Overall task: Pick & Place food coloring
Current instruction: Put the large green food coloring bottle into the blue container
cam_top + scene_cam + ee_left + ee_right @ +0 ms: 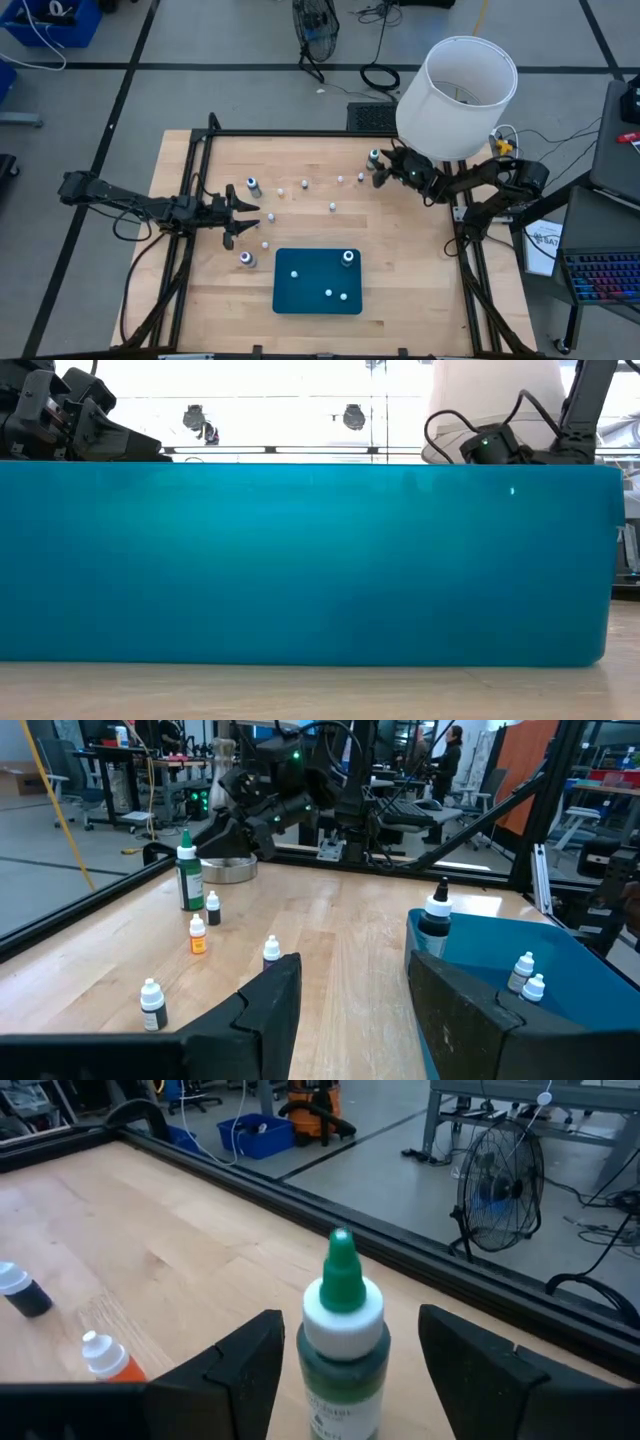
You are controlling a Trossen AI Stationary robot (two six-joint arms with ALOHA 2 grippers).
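Plainly, the food coloring here is a scatter of tiny dropper bottles, most standing loose on the wooden tabletop point(200, 300) in a band from its far right corner toward its left edge, while four already sit in the blue tray point(300, 295) near the front edge. The right gripper point(345, 1370) is at the far right corner, under the white lampshade point(457, 95), with its fingers apart on either side of the green-capped bottle point(343, 1345); the bottle stands upright between them and the pads do not look to be touching it yet. The left gripper point(350, 1005) sits out toward the left edge, its fingers also apart and holding nothing, with several small bottles point(271, 951) ahead of it and a taller green bottle point(189, 873) farther off. These bottles should be very light, of smooth plastic, narrow and top-heavy under their pointed caps, so a sideways nudge would likely tip or skid one. I would judge the body just below the white collar the best place to grip: the tapered tip offers no flat surface, and the round body is somewhat slippery, so a firm, centered squeeze seems wiser than a hard one, since soft plastic may give and could weep dye at the nozzle.
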